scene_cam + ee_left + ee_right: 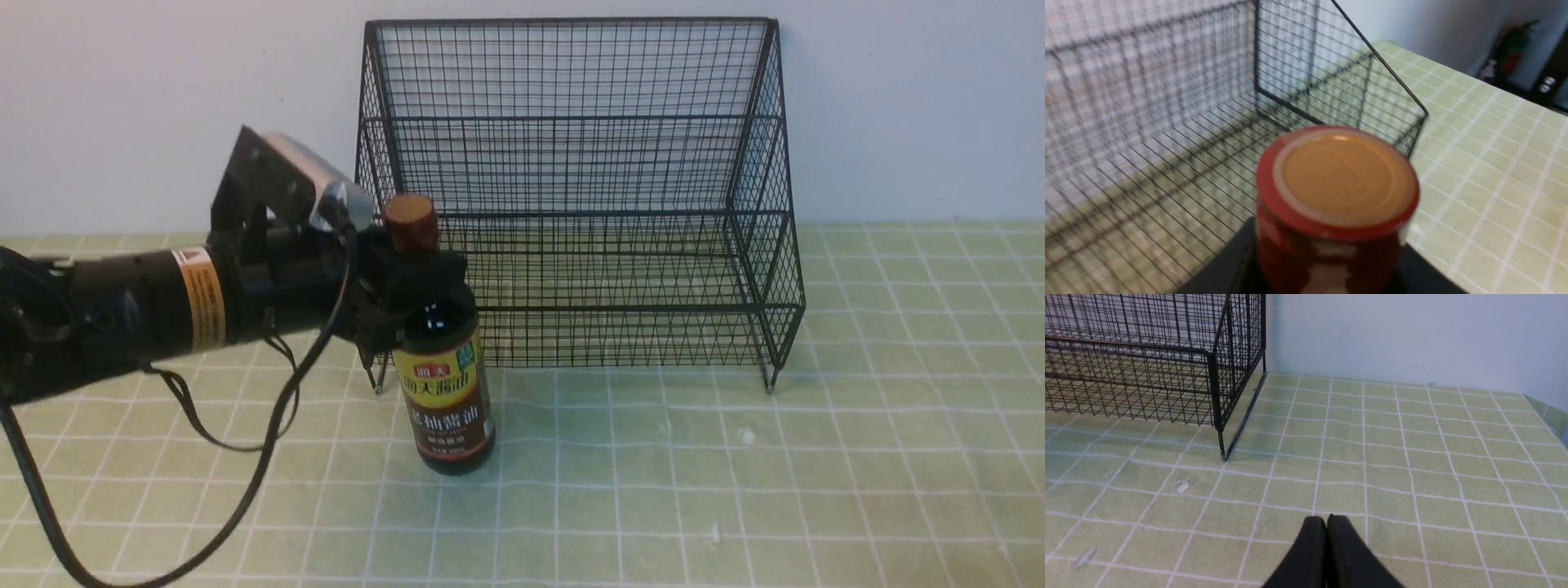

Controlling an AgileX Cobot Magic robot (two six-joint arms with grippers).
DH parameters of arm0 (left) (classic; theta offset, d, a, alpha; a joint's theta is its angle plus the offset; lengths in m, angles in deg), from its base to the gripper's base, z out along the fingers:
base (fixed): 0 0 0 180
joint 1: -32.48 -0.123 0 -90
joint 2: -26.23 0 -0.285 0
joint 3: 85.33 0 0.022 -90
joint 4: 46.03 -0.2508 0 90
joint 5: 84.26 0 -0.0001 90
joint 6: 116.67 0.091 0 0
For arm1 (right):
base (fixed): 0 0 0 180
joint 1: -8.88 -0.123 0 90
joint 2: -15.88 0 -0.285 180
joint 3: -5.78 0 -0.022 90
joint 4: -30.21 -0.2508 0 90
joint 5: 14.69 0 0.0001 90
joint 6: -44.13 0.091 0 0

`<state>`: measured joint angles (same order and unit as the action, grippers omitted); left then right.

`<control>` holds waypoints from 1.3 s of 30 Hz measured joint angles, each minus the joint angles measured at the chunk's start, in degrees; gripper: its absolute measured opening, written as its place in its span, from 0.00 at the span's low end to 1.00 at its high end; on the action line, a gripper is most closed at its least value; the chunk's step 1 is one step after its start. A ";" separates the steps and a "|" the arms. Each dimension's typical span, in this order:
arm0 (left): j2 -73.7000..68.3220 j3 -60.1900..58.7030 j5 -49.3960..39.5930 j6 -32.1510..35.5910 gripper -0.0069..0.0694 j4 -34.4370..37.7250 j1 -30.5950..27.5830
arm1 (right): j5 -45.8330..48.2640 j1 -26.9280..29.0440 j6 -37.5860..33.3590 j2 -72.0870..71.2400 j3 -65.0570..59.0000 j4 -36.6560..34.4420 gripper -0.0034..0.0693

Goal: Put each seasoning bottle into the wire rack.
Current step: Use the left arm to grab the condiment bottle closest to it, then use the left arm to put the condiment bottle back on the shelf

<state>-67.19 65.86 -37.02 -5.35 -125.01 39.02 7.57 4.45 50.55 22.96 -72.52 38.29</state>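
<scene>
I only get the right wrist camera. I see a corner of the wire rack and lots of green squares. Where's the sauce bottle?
Observer: The soy-sauce bottle is being lifted off the tablecloth, just in front of the wire rack, at its left front corner.
Operator: Is anybody grabbing it?
Observer: Yes. The left gripper grips it high up, around the neck.
Operator: Is there anything in the rack?
Observer: No. The front view shows nothing standing on either tier.
</scene>
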 joint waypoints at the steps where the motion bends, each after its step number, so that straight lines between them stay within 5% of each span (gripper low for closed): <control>1: 0.98 2.22 -0.70 -2.97 0.45 -1.96 -0.11 | 0.00 0.00 0.00 0.00 0.00 0.00 0.03; 7: 2.91 13.49 -0.90 -16.19 0.45 -11.27 -0.24 | 0.00 0.00 0.00 0.00 0.00 0.00 0.03; 12: 2.91 22.60 -3.77 -20.76 0.45 -15.55 -0.24 | 0.00 0.00 0.00 0.00 0.00 0.00 0.03; 21: -2.20 32.59 -17.13 -19.35 0.44 -14.37 -0.30 | 0.00 0.00 0.00 0.00 0.00 0.00 0.03; 39: -17.03 43.94 -15.65 -17.00 0.44 -12.10 0.19 | 0.00 0.00 0.00 0.00 0.00 0.00 0.03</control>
<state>-84.21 109.79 -52.67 -22.35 -137.11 39.22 7.57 4.45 50.55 22.96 -72.52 38.29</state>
